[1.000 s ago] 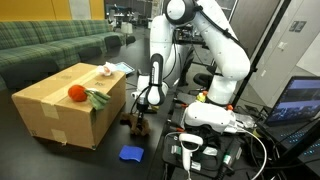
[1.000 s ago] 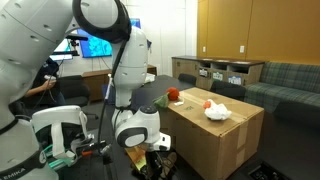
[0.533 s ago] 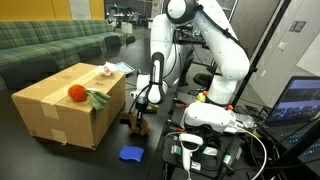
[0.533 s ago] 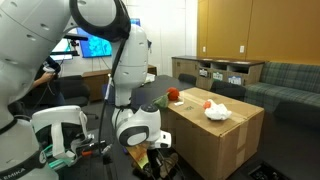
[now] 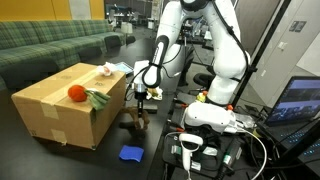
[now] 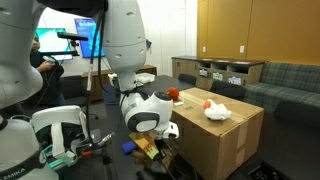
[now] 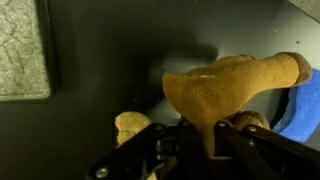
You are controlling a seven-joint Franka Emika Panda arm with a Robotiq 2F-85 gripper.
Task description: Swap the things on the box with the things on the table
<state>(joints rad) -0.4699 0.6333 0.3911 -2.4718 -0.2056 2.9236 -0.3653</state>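
Observation:
My gripper [image 7: 205, 135] is shut on a tan plush toy [image 7: 215, 88], whose body fills the wrist view just past the fingers. In both exterior views the gripper [image 5: 141, 97] [image 6: 165, 131] hangs beside the cardboard box [image 5: 55, 112] [image 6: 225, 140], and the toy [image 5: 137, 119] dangles below it, close over the dark surface. On the box top lie a red ball [image 5: 75, 93] [image 6: 173, 94], a green object [image 5: 97, 99] and a white object [image 5: 105, 69] [image 6: 217, 110]. A blue object [image 5: 131, 154] [image 7: 305, 110] lies on the dark surface near the toy.
The robot's base with cables and electronics [image 5: 212, 122] stands right beside the work spot. A laptop [image 5: 300, 100] sits further off. A green sofa [image 5: 50, 42] runs behind the box, and low cabinets [image 6: 220, 72] line the far wall.
The jaws have closed on the plush toy. The arm has risen, taking the toy with it.

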